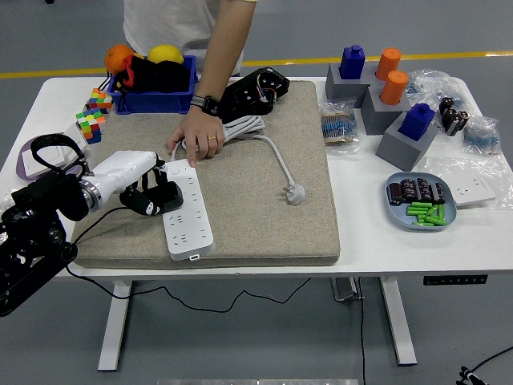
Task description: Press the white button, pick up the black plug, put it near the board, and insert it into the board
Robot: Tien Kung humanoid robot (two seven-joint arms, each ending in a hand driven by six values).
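One robot left hand, fingers curled around the black plug at the white power strip a person's hand steadies; the white plug, at three o'clock, looks light, rigid, best pinched by its body.

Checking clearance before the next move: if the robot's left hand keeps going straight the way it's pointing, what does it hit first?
The left hand points rightward across the mat, and the white power strip lies right at its fingertips, so that comes first. Whether they already touch it is unclear from this view.
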